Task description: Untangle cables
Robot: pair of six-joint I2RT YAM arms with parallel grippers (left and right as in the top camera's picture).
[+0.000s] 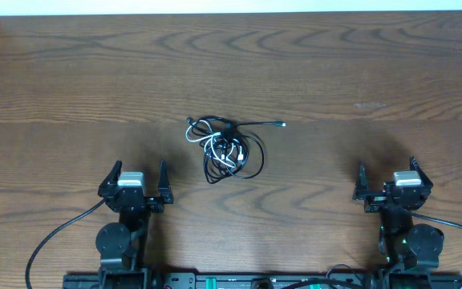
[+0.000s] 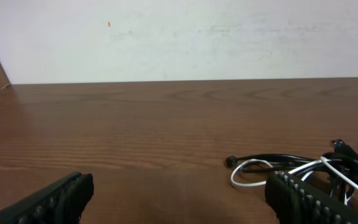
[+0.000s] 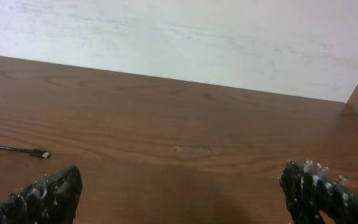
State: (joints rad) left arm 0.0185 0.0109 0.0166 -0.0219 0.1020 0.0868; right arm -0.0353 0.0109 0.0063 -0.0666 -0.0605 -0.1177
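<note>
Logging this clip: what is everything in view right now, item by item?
black cables: number unclear, black, tangled in a heap at mid-table
white cable: one, white, wound through the same heap
plug end: one, black, on a strand lying out to the right of the heap
table: one, dark brown wood, under everything
wall: one, white, behind the table's far edge
left fingers: two, black, spread open, near edge, left of the heap, holding nothing
right fingers: two, black, spread open, near edge, far right of the heap, holding nothing
</note>
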